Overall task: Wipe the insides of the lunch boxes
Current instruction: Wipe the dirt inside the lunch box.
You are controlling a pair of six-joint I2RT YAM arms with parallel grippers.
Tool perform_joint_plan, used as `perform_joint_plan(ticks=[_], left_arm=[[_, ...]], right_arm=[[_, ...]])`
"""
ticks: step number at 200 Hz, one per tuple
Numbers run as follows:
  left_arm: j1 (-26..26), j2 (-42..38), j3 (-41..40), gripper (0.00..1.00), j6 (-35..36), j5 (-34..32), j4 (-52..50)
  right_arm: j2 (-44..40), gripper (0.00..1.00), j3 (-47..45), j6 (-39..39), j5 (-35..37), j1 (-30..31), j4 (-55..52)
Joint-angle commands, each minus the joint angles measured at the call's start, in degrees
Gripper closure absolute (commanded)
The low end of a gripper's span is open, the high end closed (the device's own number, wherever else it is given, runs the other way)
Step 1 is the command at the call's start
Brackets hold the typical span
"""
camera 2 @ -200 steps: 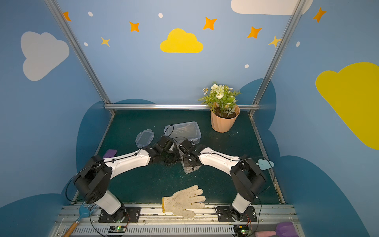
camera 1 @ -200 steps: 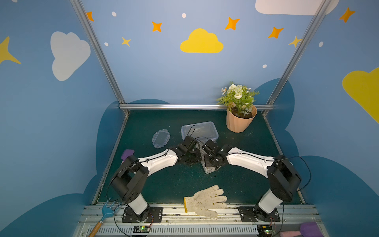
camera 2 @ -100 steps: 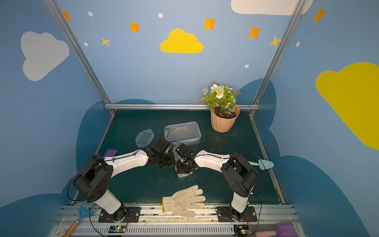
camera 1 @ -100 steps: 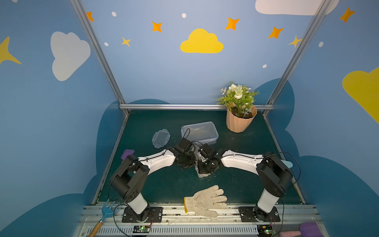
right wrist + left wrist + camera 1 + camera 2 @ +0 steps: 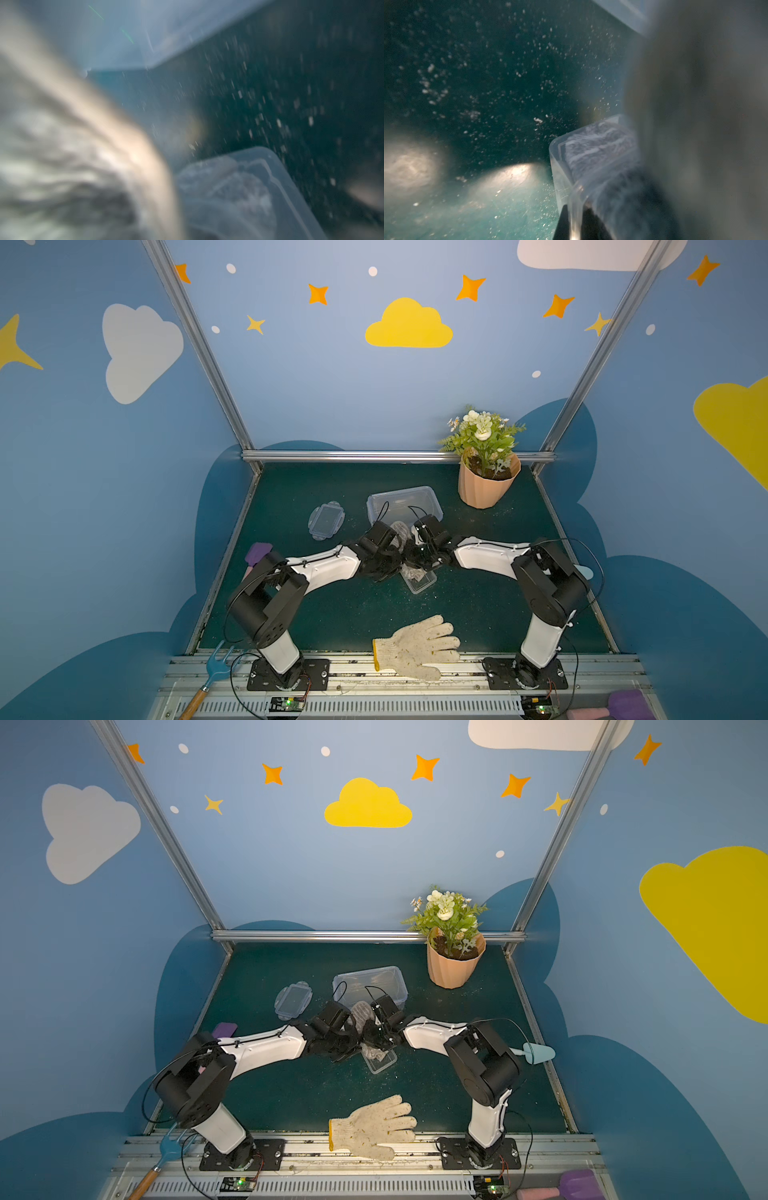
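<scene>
The small clear lunch box (image 5: 419,581) sits on the green mat between my two wrists. My left gripper (image 5: 575,207) is shut on its near wall, one black finger on each side of the clear plastic (image 5: 571,166). A grey-white knit cloth (image 5: 362,1013) is bunched round my right gripper (image 5: 420,563), which is shut on it. The cloth reaches down into the small box (image 5: 239,187); the right fingers are hidden behind its blurred fabric (image 5: 72,155). The large clear lunch box (image 5: 404,502) stands open just behind both wrists.
A peach flower pot (image 5: 487,486) stands at the back right. A clear lid (image 5: 327,520) lies left of the large box. A white glove (image 5: 415,645) lies at the front edge. A purple tool (image 5: 258,551) is far left, a pale blue scoop (image 5: 538,1052) far right.
Both grippers and the small box slid a little to the left, then back to the right. The right arm's elbow swung inward. Both grips stayed shut.
</scene>
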Motion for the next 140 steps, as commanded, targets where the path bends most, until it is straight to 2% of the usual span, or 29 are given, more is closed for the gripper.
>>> perform_joint_plan(ticks=[1, 35, 53, 75, 105, 140], left_arm=[[-5.0, 0.2, 1.2, 0.96, 0.7, 12.9, 4.4], [-4.3, -2.3, -0.4, 0.96, 0.8, 10.4, 2.8], [-3.2, -4.1, -0.7, 0.96, 1.0, 8.7, 2.3], [-1.2, -6.0, -0.7, 0.96, 1.7, 7.2, 1.3], [2.0, -7.4, -0.4, 0.96, 2.2, 5.6, 1.3], [5.1, -6.9, 0.3, 0.96, 2.0, 5.3, 2.6]], right_arm=[[-0.3, 1.0, 9.1, -5.7, 9.7, 2.7, 6.5], [0.7, 1.0, 15.5, -16.2, 24.6, 5.1, -15.1], [0.6, 1.0, 14.7, -19.1, 31.3, 5.9, -22.9], [0.2, 1.0, 11.5, -20.7, 35.6, 6.7, -30.1], [-1.5, 1.0, 6.0, -20.4, 33.3, 9.3, -34.4], [-3.5, 1.0, 0.4, -18.4, 23.1, 13.7, -33.5]])
